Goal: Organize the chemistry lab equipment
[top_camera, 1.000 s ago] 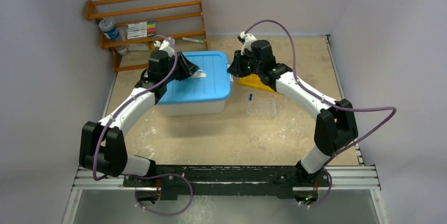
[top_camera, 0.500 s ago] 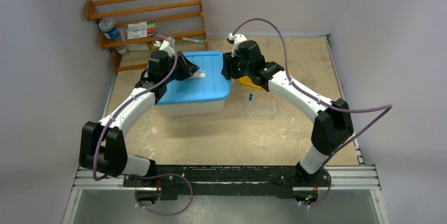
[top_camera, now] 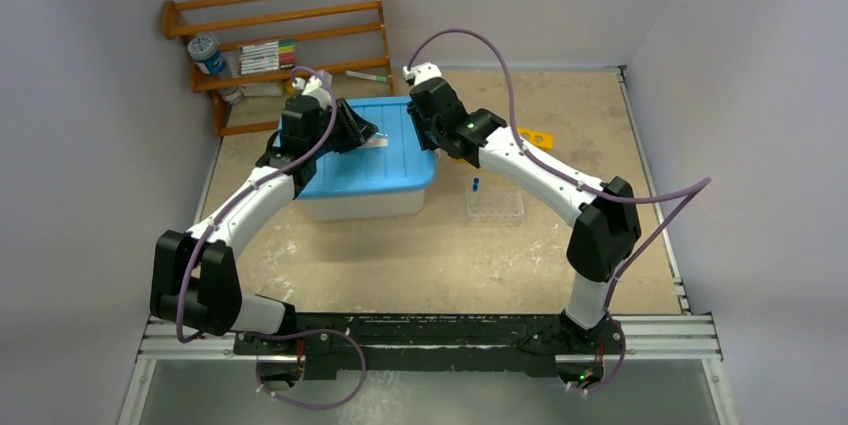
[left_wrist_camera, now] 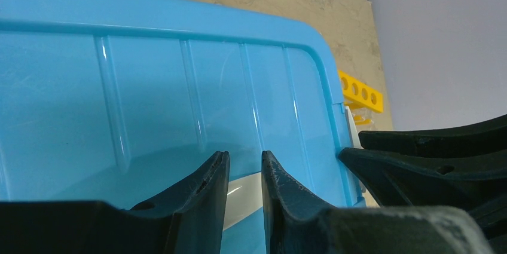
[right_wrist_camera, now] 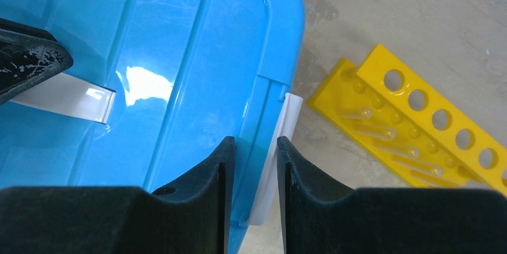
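Observation:
A bin with a blue lid (top_camera: pixel 365 165) stands mid-table. My left gripper (top_camera: pixel 362 133) (left_wrist_camera: pixel 245 161) rests on the lid, shut on the lid's white handle strip (left_wrist_camera: pixel 242 191) (right_wrist_camera: pixel 66 95). My right gripper (top_camera: pixel 428 135) (right_wrist_camera: pixel 256 146) stands open at the lid's right edge. One finger is over the blue rim and the other is outside the white latch (right_wrist_camera: pixel 286 128). Whether they touch the latch I cannot tell. A thin blue-ended tube (top_camera: pixel 476 184) lies by a clear tray (top_camera: pixel 495 205). A yellow tube rack (top_camera: pixel 535 135) (right_wrist_camera: pixel 412 128) lies to the right.
A wooden shelf rack (top_camera: pixel 280 40) stands at the back left. It holds coloured markers (top_camera: pixel 267 55), a white-capped container (top_camera: pixel 206 51) and a single pen (top_camera: pixel 366 75). Grey walls close in the table on the left, back and right.
My right arm has swung left, and its hand has turned at the lid's right edge. The left arm and the bin have not moved.

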Available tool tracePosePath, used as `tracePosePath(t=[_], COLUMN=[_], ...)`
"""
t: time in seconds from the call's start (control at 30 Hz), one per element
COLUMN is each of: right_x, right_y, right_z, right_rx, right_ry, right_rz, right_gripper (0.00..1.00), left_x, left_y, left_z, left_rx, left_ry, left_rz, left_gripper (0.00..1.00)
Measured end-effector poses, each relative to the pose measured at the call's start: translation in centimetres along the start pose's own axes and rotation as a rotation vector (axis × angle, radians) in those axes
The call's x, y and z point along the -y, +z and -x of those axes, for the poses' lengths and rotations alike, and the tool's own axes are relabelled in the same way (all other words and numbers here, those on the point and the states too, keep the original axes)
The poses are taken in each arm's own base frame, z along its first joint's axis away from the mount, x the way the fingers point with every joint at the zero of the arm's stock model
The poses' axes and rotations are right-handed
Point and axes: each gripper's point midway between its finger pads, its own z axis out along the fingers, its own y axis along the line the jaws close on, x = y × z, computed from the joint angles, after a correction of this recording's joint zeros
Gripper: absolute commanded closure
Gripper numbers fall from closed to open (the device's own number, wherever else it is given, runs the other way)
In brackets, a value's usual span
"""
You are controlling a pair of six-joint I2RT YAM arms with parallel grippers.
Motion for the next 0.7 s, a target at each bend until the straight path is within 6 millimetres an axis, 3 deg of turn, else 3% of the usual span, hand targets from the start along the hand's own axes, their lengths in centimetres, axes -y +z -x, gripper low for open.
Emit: tracePosePath(t=[0.17, 0.33, 0.37, 0.43, 0.5, 0.6, 0.7], right_x=[-0.5, -0.2, -0.2, -0.3, -0.7, -1.7, -1.9], right_y=[-0.1, -0.1, -0.1, -0.1, -0.1, -0.5, -1.6], right_z=[0.2, 0.2, 0.2, 0.2, 0.3, 0.1, -0.8], right_rx=[-0.001, 0.001, 0.002, 0.003, 0.007, 0.020, 0.028], right_ry=[-0.035, -0.053, -0.052, -0.043, -0.023, -0.011, 0.002], right_rz=[-0.046, -0.094, -0.097, -0.099, -0.078, -0.014, 0.038], right_gripper=[0.92, 0.95, 0.87, 0.56, 0.38, 0.27, 0.24], left_x=[0.1, 0.1, 0.1, 0.1, 0.2, 0.7, 1.7], left_y=[0.0, 0.0, 0.0, 0.0, 0.0, -0.2, -1.3], left_z=[0.0, 0.0, 0.0, 0.0, -0.1, 0.1, 0.8], left_rx=[0.000, -0.001, -0.001, -0.001, -0.002, 0.002, 0.021], left_ry=[0.000, 0.000, 0.000, 0.000, 0.001, 0.005, 0.019], left_rz=[-0.004, -0.007, -0.007, -0.008, -0.011, -0.031, -0.057], left_gripper=[0.73, 0.73, 0.73, 0.73, 0.68, 0.55, 0.53])
